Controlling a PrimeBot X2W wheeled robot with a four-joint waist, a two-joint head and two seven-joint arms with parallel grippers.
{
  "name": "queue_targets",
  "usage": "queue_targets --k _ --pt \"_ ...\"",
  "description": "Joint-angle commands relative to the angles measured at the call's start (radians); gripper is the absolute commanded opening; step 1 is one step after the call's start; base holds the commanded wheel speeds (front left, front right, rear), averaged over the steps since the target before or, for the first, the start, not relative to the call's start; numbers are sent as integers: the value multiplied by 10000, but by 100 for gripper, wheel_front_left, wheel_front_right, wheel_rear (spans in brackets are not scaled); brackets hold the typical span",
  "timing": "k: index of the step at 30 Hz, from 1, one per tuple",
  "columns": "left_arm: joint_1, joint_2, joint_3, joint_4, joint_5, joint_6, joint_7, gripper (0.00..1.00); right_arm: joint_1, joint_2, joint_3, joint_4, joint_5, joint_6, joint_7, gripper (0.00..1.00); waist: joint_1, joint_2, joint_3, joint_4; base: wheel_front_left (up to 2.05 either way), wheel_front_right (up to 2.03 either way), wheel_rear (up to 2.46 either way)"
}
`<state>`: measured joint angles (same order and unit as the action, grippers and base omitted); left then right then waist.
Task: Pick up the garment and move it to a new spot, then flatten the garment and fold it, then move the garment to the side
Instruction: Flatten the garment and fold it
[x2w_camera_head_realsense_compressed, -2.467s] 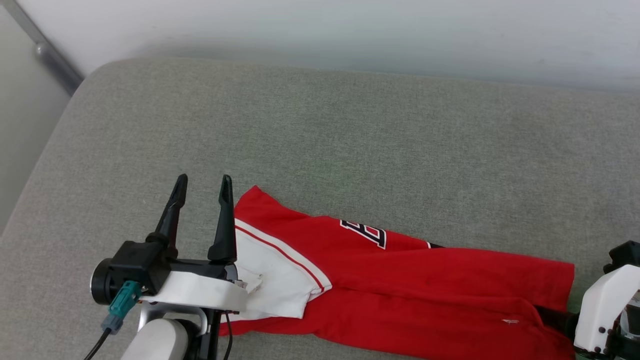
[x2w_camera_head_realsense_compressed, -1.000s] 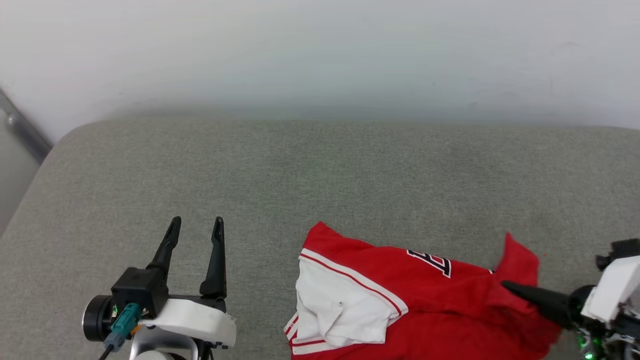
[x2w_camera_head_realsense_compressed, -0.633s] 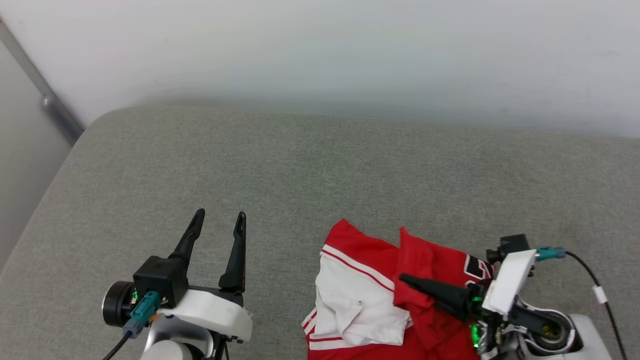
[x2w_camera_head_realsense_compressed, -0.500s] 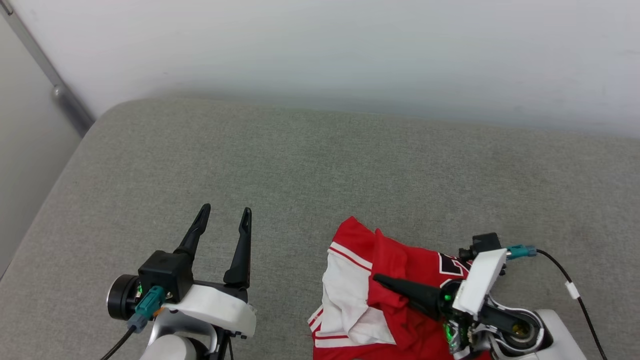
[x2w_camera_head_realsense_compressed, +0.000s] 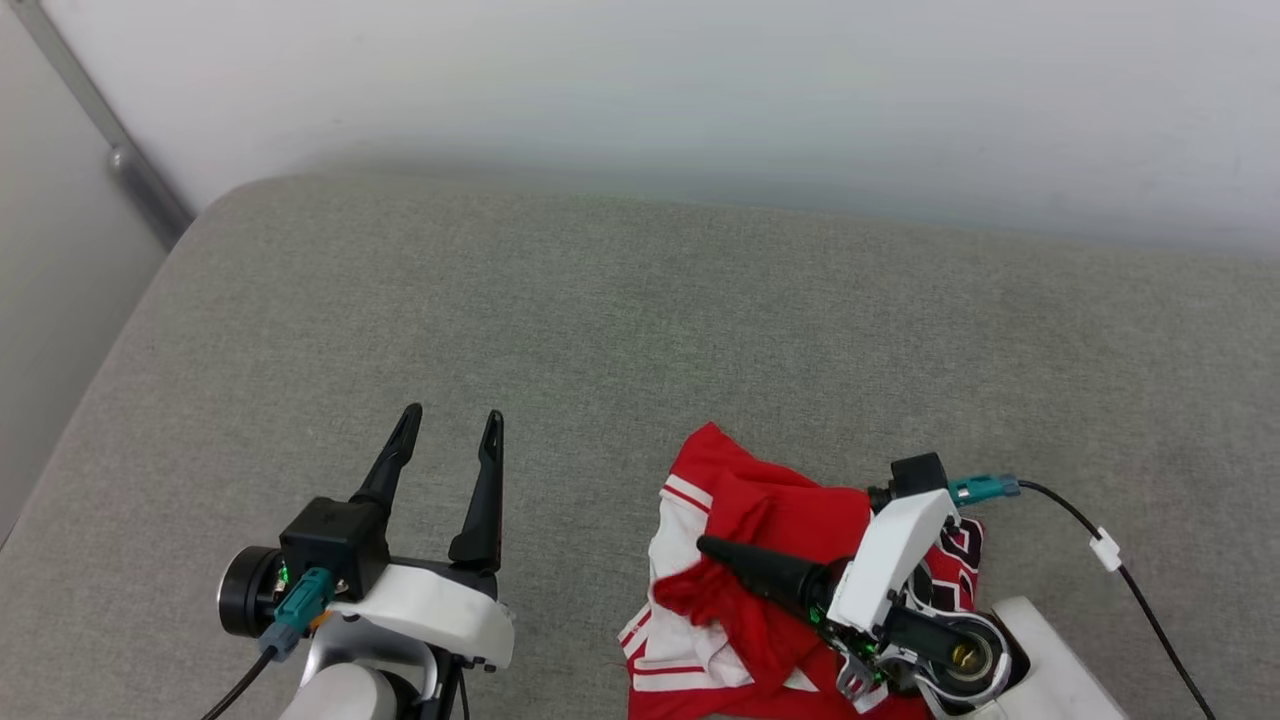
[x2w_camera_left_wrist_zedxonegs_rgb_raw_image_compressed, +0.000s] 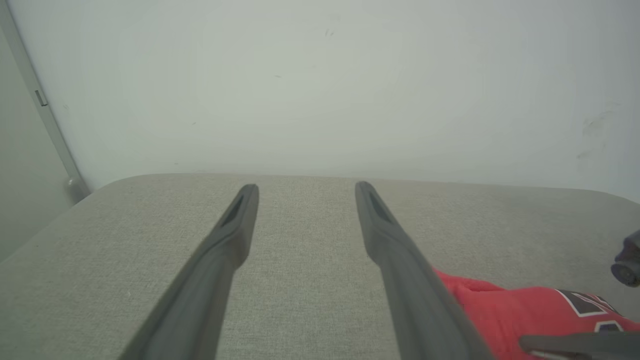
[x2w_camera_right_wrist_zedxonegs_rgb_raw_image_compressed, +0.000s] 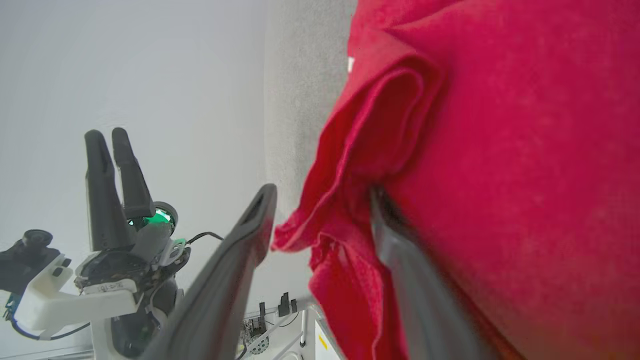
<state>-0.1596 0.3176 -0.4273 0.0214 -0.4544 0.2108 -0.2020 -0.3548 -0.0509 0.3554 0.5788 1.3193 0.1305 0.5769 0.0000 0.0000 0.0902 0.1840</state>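
Our right claw is spread, the garment draped over 1 finger; if we withdraw toward 5 o'clock, the fold could drag open. Our left claw gapes empty.

Garment: thin red-and-white cloth, looking matt and creasing softly.
Cushion: coarse grey weave, showing matt.
Left pincer: smooth dark plastic, giving a dull sheen.

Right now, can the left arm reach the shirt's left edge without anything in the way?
Probably yes. Only bare cushion lies between the left arm's open fingers and the shirt, at its white-striped edge. The right arm's fingers lie across the shirt's middle, so stay toward that edge.
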Motion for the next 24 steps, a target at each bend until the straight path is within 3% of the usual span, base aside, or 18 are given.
queue_targets --k 1,8,14,16,19,24 --pt "3 20 28 15 -42 17 -43 100 -196 6 105 -200 -24 4 32 100 0 0 -42 -93 0 0 0" --pt "91 99 51 44 -67 91 -34 100 -307 -807 900 -1634 -1102 4 -250 100 0 0 -249 -448 0 0 0" --pt "255 147 102 54 -119 208 -42 100 25 -2178 1155 -2948 -3544 2 -1684 100 0 0 -420 -828 0 0 0" --pt "333 202 169 82 -130 293 -44 100 344 -2680 660 -3171 -5204 2 -2513 100 0 0 -496 -1067 0 0 0" --pt "435 241 227 136 -146 369 -80 100 816 -2852 -349 -3372 -6594 2 -3125 100 0 0 -571 -1273 0 0 0" --pt "556 314 357 327 -244 422 -147 100 1961 -2542 -2359 -4155 -8525 2 -3789 100 0 0 -664 -1505 0 0 0"
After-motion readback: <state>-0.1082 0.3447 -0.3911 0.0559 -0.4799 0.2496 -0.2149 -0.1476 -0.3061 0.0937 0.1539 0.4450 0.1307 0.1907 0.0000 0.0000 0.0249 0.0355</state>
